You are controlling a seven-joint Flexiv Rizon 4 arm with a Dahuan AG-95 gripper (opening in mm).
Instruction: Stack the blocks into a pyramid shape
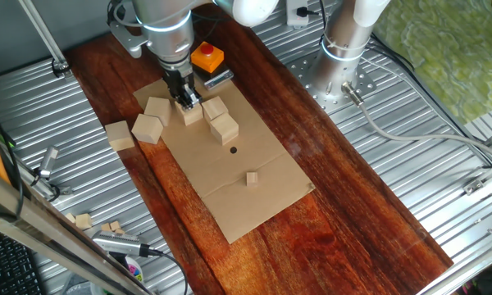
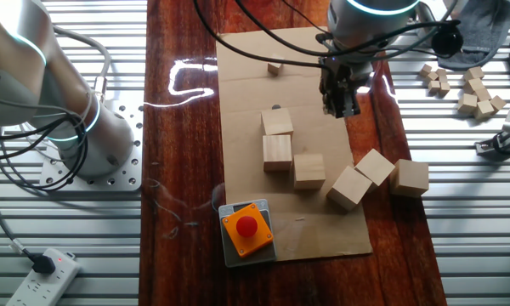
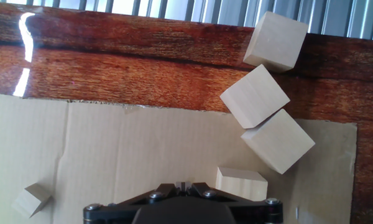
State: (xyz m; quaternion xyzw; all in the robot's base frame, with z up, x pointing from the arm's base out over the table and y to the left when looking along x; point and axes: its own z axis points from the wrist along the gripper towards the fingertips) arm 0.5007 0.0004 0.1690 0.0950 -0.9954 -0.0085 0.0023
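Six pale wooden blocks lie flat, none stacked. Three touch in an L (image 2: 278,123) (image 2: 277,153) (image 2: 308,170) on the cardboard sheet (image 2: 314,51). Three more cluster at its edge (image 2: 350,187) (image 2: 376,166) (image 2: 410,177); the hand view shows these (image 3: 278,141) (image 3: 255,96) (image 3: 276,40), and a fourth block (image 3: 240,182) just right of the fingers. My gripper (image 2: 340,104) hangs above bare cardboard beside the blocks, jaws closed together with nothing between them (image 3: 183,185). In one fixed view it (image 1: 187,100) overlaps a block (image 1: 193,113).
A tiny wooden cube (image 2: 275,67) (image 3: 32,200) lies alone on the cardboard. An orange box with a red button (image 2: 246,228) sits at the cardboard's other end. Small loose cubes (image 2: 476,89) lie on the metal table. A second arm's base (image 2: 76,127) stands beside the wooden board.
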